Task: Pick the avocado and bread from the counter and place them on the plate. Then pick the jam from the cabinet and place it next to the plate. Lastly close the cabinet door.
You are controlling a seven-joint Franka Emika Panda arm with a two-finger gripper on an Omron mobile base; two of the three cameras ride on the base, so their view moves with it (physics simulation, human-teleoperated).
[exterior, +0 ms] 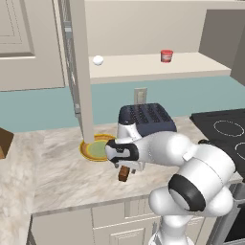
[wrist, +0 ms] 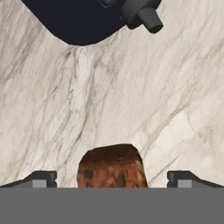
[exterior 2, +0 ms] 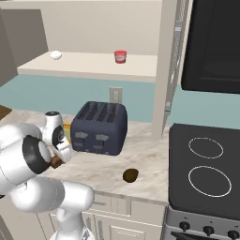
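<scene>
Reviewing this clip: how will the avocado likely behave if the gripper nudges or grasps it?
The avocado looks rounded and sits free on the flat counter, so a nudge would probably roll it. Its smooth curved skin may slip between flat fingers unless gripped centrally.

On the desk [exterior: 57,162], the plate [exterior: 95,149] lies at the toaster's [exterior: 146,119] nine o'clock, the bread [exterior: 124,173] at its six.
</scene>
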